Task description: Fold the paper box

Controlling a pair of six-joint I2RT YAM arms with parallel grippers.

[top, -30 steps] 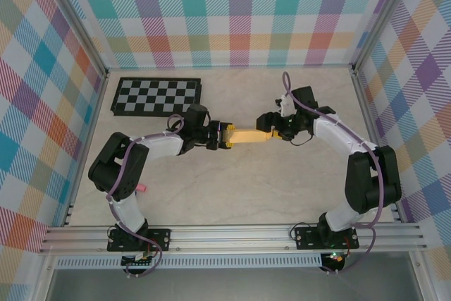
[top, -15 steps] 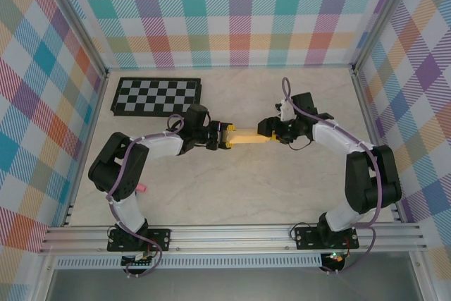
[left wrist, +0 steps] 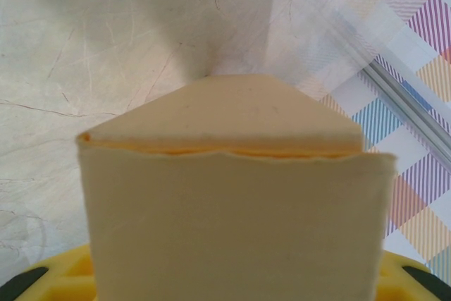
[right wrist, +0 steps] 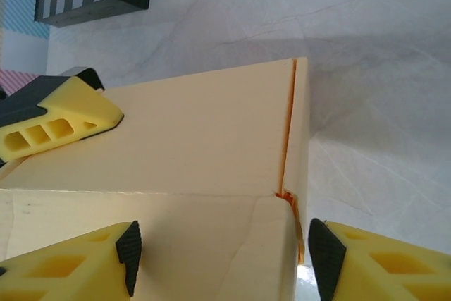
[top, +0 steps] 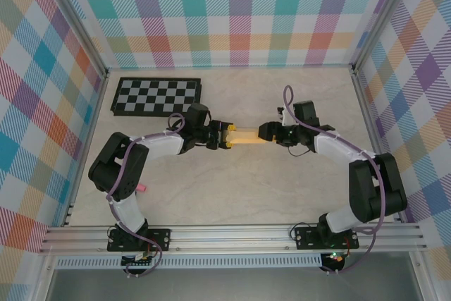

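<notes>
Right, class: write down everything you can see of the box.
The box is thin yellow-orange card, folded into a long, boxy shape, with a slit-like seam near one edge and a tapered flap at one end. It stretches crosswise between the arms: the left gripper clamps one end, and the right gripper is part open around the other. Whether it touches the table is unclear.

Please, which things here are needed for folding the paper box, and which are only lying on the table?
For the job:
- paper box
- left claw
- right claw

Lying about:
- checkerboard
- small pink thing
</notes>
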